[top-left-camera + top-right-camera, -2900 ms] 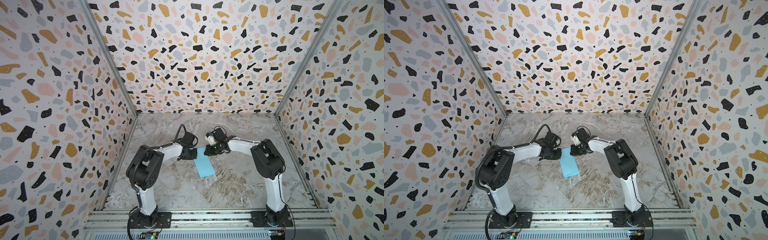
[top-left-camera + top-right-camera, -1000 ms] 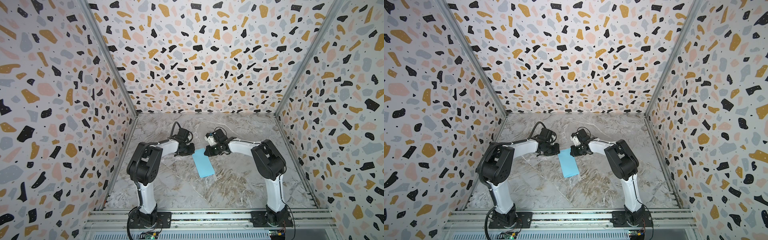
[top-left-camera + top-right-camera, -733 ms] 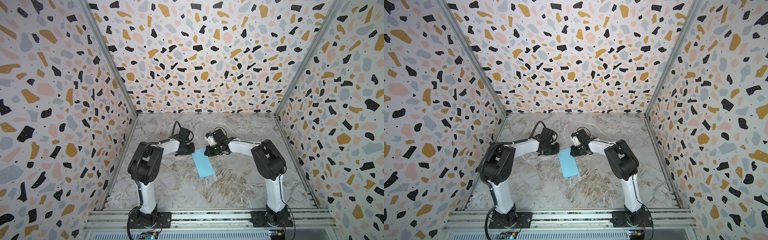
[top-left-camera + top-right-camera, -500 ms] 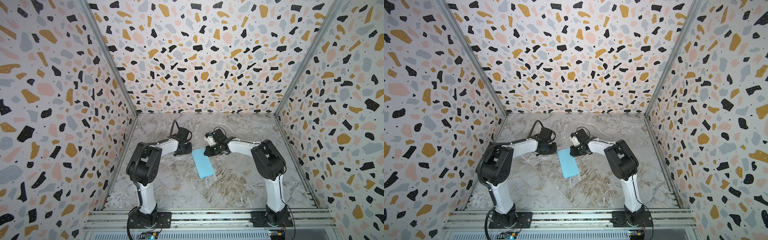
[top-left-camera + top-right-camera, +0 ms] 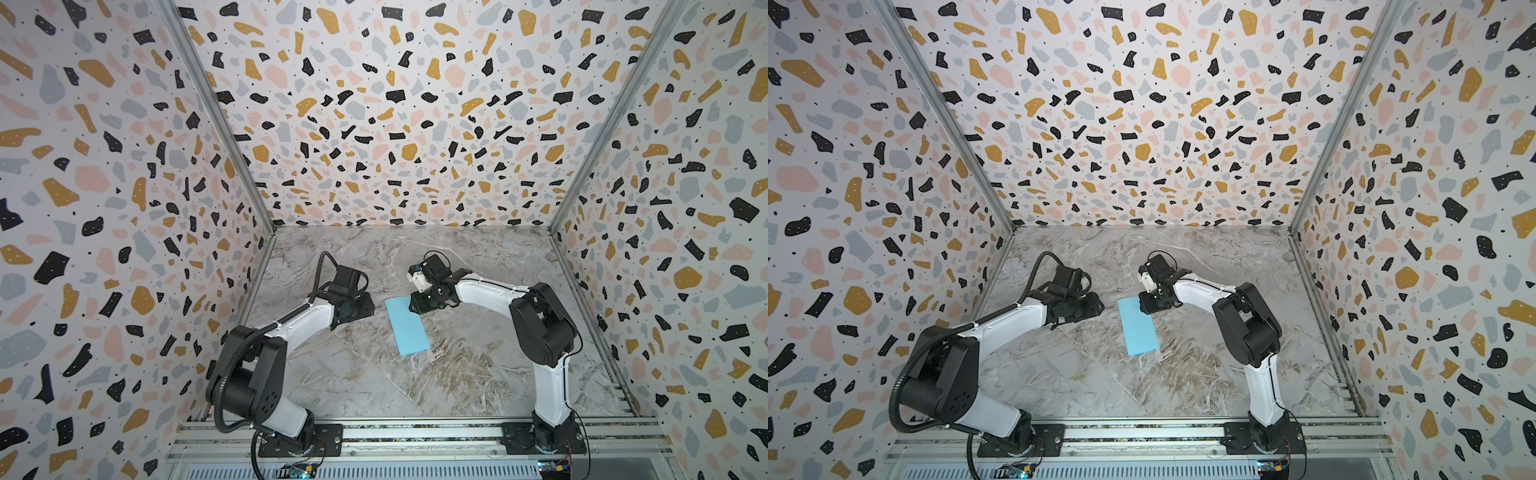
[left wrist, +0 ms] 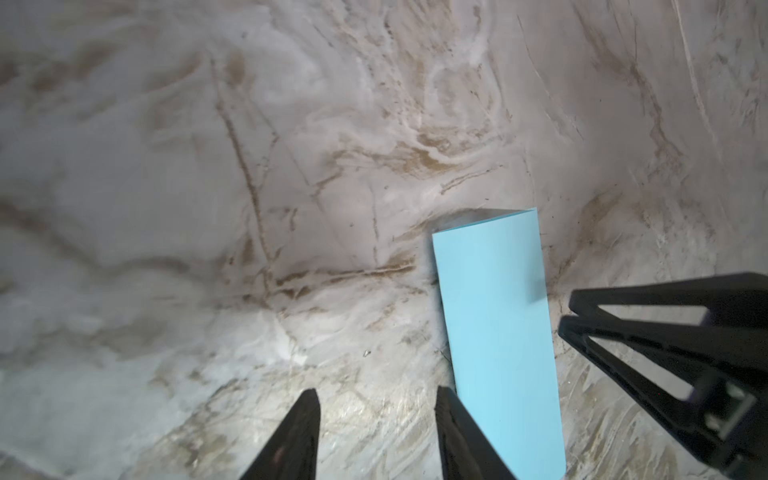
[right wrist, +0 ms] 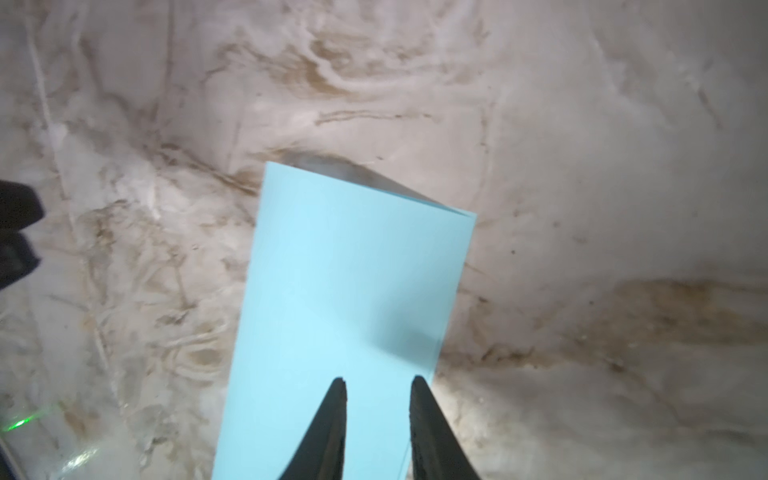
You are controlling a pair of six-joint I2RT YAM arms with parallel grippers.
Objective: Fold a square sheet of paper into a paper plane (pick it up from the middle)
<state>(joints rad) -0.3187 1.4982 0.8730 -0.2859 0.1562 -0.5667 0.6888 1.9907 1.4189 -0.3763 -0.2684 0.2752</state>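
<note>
Paper (image 5: 406, 325), folded once into a long blue strip, lies flat on the marble surface (image 5: 457, 374) between the two arms, its near end pointing at the base rail (image 5: 415, 432). At that near end the upper layer gapes a little off the lower one, so the crease looks only half set.

At the paper's far end the right hand (image 7: 378, 380) hovers just over the strip, fingers slightly apart and pinching nothing. The left hand (image 6: 378, 395) stands just beside the paper's far corner, fingers spread and empty.

The step appears to be letting go after the first fold. Done well, both hands would rise straight off so the thin sheet is not dragged. The crease likely needs one more firm press along its length before the nose corners are turned in. Any new pinch is best taken at the paper's middle, catching both layers together so they stay aligned.

No other loose object shows around the paper. The likeliest obstacles are the hands themselves, close together at the far end, and the right arm's elbow off to the paper's side. Beyond the paper, speckled walls (image 5: 395, 124) close in the cell.
</note>
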